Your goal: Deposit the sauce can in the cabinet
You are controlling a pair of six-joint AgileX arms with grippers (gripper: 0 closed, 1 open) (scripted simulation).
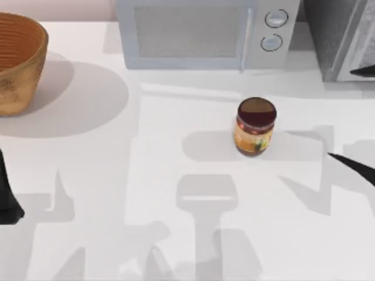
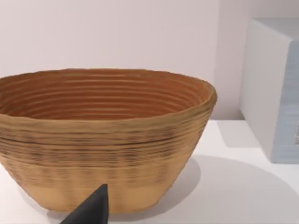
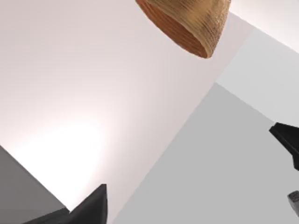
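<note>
The sauce can (image 1: 256,126) stands upright on the white table, right of centre, with a maroon-brown top and a yellow-orange label. The cabinet (image 1: 335,36), dark grey and speckled with a paler framed door panel, stands at the back right corner. A dark pointed part of my right gripper (image 1: 353,165) reaches in from the right edge, right of the can and apart from it. My left gripper (image 1: 8,196) stays parked at the left edge, far from the can. Its dark tip (image 2: 91,211) faces the basket in the left wrist view.
A woven basket (image 1: 17,61) (image 2: 105,140) (image 3: 189,23) sits at the back left corner. A light grey microwave (image 1: 202,32) with two round knobs stands at the back centre, directly behind the can and beside the cabinet. Open table lies in front of the can.
</note>
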